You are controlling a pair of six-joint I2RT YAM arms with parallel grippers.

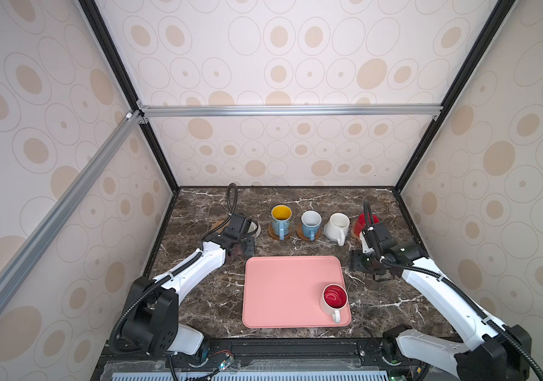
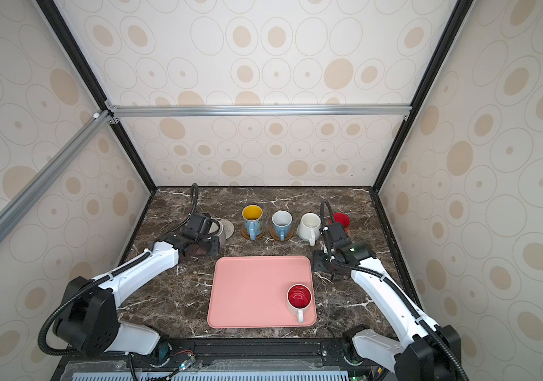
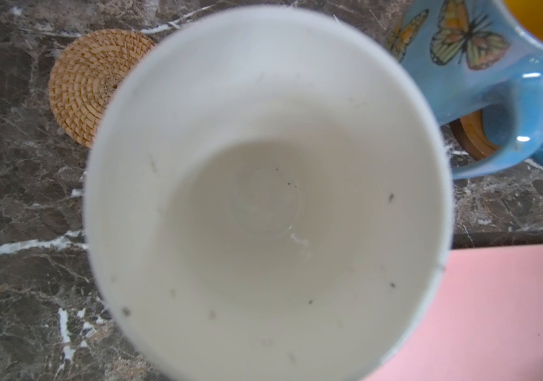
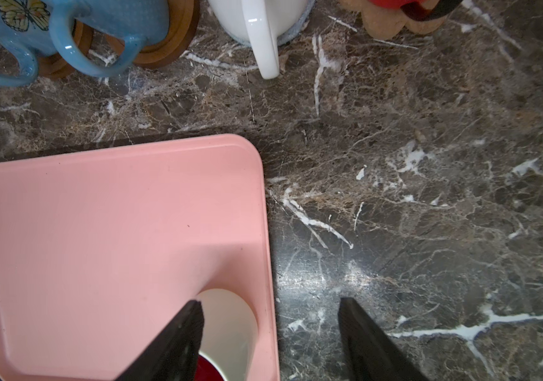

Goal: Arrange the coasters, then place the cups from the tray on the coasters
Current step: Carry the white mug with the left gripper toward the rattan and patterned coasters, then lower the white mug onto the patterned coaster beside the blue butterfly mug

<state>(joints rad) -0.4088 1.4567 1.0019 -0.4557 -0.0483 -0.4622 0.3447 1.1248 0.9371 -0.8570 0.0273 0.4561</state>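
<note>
Left wrist view: the grey mug [image 3: 263, 198] fills the frame, mouth toward the camera, white interior exposed. The left gripper [image 1: 246, 240] is clamped on this mug at the far left of the marble tabletop [image 1: 217, 306]; its fingers are hidden in every view. The tan rattan coaster [image 3: 92, 82] lies flat beside the mug, partly covered by its rim from this angle; contact between the two cannot be determined. In a top view the cream woven coaster [image 2: 228, 227] shows between the grey mug and the patterned blue mug [image 1: 281, 219]. Both top views show a row along the far side of the table: the patterned blue mug, yellow inside, on a brown ridged disc [image 1: 271, 232]; the light blue mug [image 1: 310, 222] on a second brown disc [image 1: 300, 235]; the white mug [image 1: 337, 226] on the grey-blue woven coaster [image 4: 291, 38]; the red mug [image 1: 358, 226], partly hidden by the right arm, on the paw-shaped coaster [image 4: 385, 19]. The pink tray [image 1: 280, 290] sits centre front. The red-lined white mug [image 1: 334, 298] stands upright in its near right corner, handle toward the front edge. The right gripper [image 4: 270, 300] is spread apart and empty, just off the tray's far right corner; one finger [image 4: 181, 330] overlaps the tray, the other is over bare marble.
</note>
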